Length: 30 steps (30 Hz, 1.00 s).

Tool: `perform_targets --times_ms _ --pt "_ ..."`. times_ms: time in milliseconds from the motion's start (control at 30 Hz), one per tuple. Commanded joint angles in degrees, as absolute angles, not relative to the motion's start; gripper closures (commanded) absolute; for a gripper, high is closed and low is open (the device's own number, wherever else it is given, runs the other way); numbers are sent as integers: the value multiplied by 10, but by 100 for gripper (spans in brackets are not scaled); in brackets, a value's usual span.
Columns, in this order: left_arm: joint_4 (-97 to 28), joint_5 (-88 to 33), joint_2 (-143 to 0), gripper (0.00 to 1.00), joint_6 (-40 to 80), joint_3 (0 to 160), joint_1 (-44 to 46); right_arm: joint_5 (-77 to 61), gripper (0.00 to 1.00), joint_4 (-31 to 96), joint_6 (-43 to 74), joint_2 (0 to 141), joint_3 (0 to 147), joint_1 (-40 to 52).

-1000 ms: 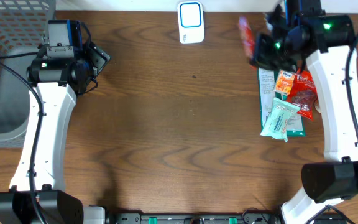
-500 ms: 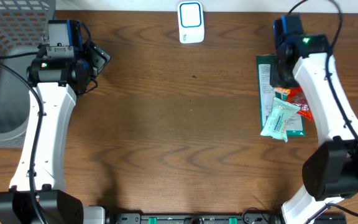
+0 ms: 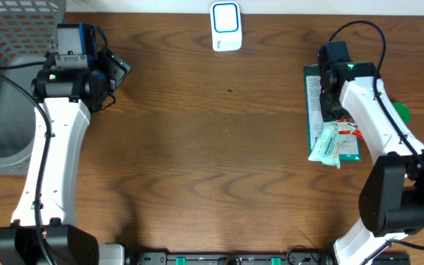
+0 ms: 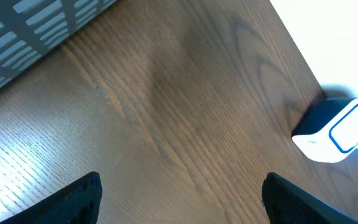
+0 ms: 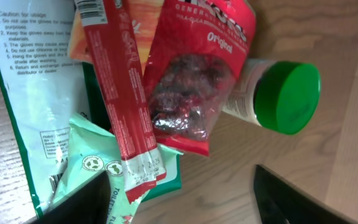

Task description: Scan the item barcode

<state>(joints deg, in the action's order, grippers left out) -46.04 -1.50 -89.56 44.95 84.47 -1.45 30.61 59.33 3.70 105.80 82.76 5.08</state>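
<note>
- While the right gripper (image 5: 179, 205) hangs low over the pile with its two fingers wide apart and nothing clamped between them, the red stick packet (image 5: 120, 93) lies directly before the gap. Its near end almost reaches the space between the fingers.
- The long axis of this packet runs away from the claw, crosswise to the line that joins the two fingers. I judge that a closing would therefore take it across its narrow width.
- Seen from the scanner (image 3: 226, 26), the whole pile is on the robot's right side and somewhat nearer to the robot. It is well apart from the scanner.
- The right arm is clearly the nearer one. The left gripper (image 4: 179, 202), also with fingers apart and empty, hovers on the other side of the scanner, near the basket (image 3: 6, 88).
- The pile has six things, one of each:
  - the red stick packet
  - a red bag of dried berries (image 5: 191, 87), just beside the stick on the side away from the scanner
  - an orange packet (image 5: 151, 25), under both
  - a green-and-white glove pack (image 5: 36, 81), on the side towards the scanner
  - a pale green wipes packet (image 5: 92, 168), partly under the stick's near end
  - a bottle with green cap (image 5: 278, 96), farthest from the scanner, standing upright
- One scanner and one basket are present.
- No barcode faces the scanner yet, so the item must first be lifted and carried to it.
</note>
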Motion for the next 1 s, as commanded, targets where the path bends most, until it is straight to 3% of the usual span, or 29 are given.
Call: perform_targets --times_ms 0,67,100,400,967 --pt "-460 -8 -895 17 444 855 -15 274 20 592 24 1060 837 47" --pt "-460 -8 -895 17 444 855 -15 225 14 587 6 1060 850 47" --pt "-460 -8 -895 17 444 855 -16 209 1 584 0 1060 854 47" --pt "-460 -8 -895 17 444 855 -15 90 1 567 1 1060 857 51" --pt "-460 -8 -895 17 444 855 -15 87 1 568 1 1060 857 51"
